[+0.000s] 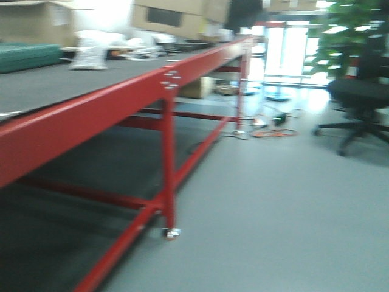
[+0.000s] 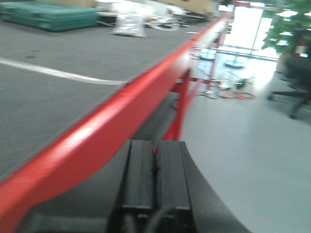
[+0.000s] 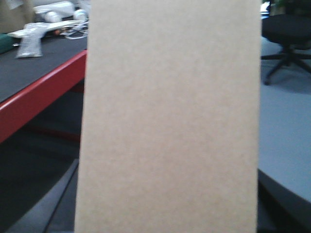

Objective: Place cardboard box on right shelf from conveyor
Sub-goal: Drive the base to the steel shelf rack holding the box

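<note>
Exterior front-facing view first, and it's blurry: the conveyor (image 1: 73,82) runs away along the left, dark grey belt on top, red rail (image 1: 91,121) along its near edge, red legs going down to a small caster wheel (image 1: 172,233) on the grey floor (image 1: 273,213). Far down the belt sit a white bag (image 1: 90,58) and a green case (image 1: 27,56). Off to the right there's a black office chair (image 1: 358,100), with a tangle of cables (image 1: 273,125) on the floor near the conveyor's far legs.

Over to the left wrist view: the left tool (image 2: 155,179) sits low in the picture, its two black fingers pressed flat against each other with nothing between them. It sits just beside the red rail, below belt height.

Now the right wrist view, and the cardboard box (image 3: 170,121) fills nearly everything: a plain tan face, upright, very close to the lens. It's clear of the belt, with the conveyor behind on its left and the chair behind on its right. The right tool (image 3: 167,218) is masked by the box; only dark edges show at the two lower corners, so I can't tell how its grip stands.
</note>
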Available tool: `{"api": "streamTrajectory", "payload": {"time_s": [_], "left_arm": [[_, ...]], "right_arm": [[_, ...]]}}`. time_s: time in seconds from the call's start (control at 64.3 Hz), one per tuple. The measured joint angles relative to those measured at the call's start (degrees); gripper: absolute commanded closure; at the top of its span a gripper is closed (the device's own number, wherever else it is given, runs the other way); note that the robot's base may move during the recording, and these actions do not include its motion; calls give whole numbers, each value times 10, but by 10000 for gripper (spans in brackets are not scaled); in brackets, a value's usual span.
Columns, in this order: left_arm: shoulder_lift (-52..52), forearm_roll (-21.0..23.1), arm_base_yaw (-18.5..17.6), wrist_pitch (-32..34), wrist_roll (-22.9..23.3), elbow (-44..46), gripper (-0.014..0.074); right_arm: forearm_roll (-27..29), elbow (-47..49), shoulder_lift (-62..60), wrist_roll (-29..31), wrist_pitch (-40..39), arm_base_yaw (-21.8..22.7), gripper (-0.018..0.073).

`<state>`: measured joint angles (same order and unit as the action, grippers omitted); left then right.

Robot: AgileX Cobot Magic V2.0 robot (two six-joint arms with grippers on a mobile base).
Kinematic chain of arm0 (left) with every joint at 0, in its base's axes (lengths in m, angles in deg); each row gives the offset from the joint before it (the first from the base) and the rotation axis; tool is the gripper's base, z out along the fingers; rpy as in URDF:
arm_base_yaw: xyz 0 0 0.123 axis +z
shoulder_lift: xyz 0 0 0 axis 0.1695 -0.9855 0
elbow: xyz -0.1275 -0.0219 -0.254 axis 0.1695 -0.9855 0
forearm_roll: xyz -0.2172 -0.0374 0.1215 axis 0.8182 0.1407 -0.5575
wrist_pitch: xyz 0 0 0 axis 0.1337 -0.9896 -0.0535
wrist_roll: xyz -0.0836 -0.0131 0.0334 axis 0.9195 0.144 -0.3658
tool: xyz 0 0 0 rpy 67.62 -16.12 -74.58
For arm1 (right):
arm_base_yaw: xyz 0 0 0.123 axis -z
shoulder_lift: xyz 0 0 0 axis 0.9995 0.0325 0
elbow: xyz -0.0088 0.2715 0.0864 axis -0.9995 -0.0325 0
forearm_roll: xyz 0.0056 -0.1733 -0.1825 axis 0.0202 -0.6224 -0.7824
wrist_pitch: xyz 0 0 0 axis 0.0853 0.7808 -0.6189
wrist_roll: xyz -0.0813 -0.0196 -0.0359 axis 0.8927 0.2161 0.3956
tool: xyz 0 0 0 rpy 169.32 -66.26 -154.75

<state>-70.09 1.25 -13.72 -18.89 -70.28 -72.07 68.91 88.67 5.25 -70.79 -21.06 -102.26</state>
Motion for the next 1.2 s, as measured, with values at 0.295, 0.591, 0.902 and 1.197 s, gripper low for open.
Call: {"api": "streamTrajectory", "payload": {"time_s": [0.295,0.591,0.902,1.197], "left_arm": [[0,0,0,0,0,0,715],[0,0,0,0,0,0,715],[0,0,0,0,0,0,715],[0,0,0,0,0,0,715]], "right_arm": [[0,0,0,0,0,0,398],[0,0,0,0,0,0,398],[0,0,0,0,0,0,398],[0,0,0,0,1,0,398]]}}
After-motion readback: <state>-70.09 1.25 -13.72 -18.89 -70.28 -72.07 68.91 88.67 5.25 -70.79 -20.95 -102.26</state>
